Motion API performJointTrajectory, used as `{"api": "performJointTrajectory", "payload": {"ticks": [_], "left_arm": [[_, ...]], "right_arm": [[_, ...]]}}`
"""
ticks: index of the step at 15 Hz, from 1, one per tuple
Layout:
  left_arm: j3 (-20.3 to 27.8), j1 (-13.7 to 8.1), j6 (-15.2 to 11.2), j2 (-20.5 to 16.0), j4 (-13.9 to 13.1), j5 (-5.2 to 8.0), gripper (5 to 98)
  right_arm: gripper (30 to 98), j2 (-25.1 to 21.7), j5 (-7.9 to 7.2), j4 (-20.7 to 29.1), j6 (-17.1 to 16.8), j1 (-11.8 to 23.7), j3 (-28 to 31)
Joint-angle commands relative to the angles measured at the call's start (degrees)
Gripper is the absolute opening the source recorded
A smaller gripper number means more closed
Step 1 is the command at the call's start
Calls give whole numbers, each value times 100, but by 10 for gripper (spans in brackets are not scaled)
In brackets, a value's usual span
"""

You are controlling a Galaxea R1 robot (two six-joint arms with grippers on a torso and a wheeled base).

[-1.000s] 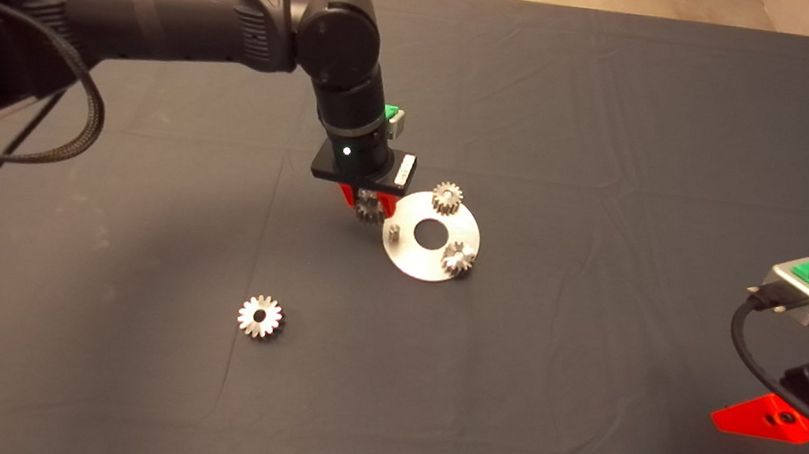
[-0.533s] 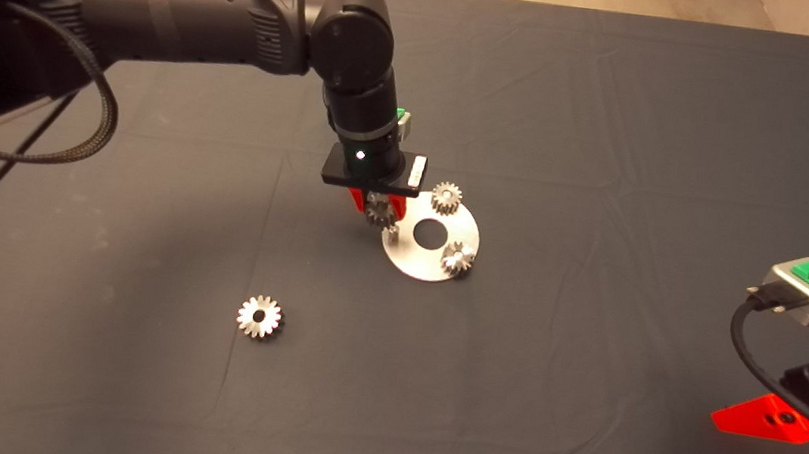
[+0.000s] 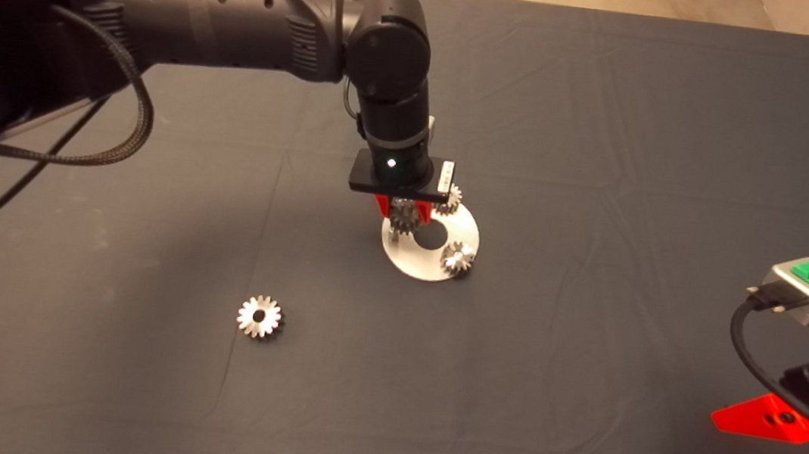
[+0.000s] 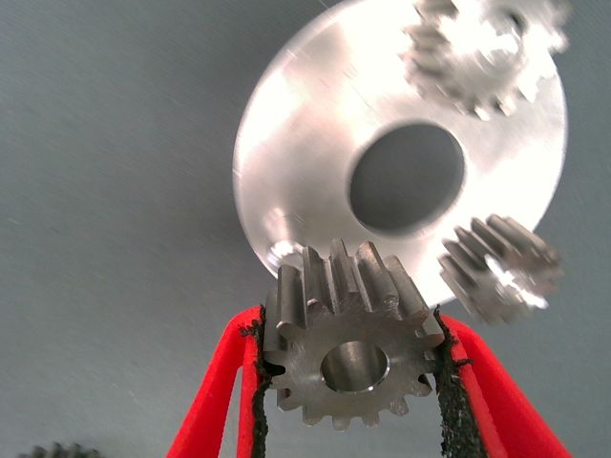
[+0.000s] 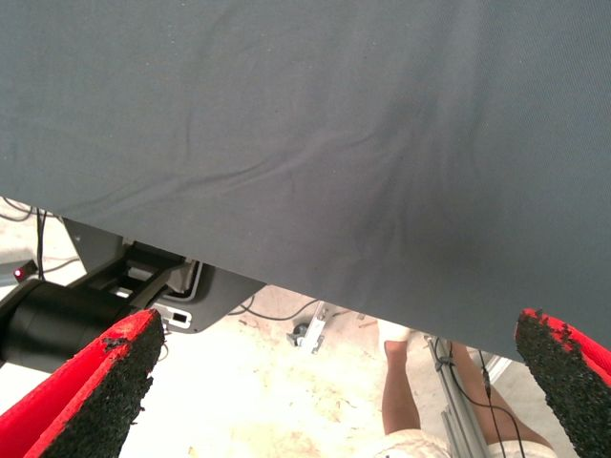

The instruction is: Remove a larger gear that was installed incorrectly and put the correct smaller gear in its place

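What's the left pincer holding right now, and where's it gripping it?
The left pincer holds the smaller gear, its pads pressed on the toothed rim at opposite sides, above the plate.

larger gear (image 3: 259, 316) flat on mat, smaller gear (image 4: 348, 348) held over disc

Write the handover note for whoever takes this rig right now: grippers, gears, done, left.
Left gripper: shut on the smaller gear, held above the round silver plate, near its bare pin.
Right gripper: open, parked at the mat's right edge.
The larger gear lies flat on the mat, clear of the plate.
Two other small gears sit on the plate.
Done: larger gear removed, smaller gear picked up.
Left: seat the smaller gear on the pin, release.
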Motion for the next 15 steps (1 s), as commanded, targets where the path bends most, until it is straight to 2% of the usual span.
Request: {"api": "performJointTrajectory", "payload": {"ticks": [1,4,15], "left_arm": [[-6,-124,-44,8,137,25,339],[12,-115,-44,-18,327,43,339],[144,-72,-79,-115,485,43,339]], "right_arm": [[977,-5,-496,190,7,67,16],[977,-5,-496,190,3,67,20],[977,4,-496,190,-2,67,11]]}}
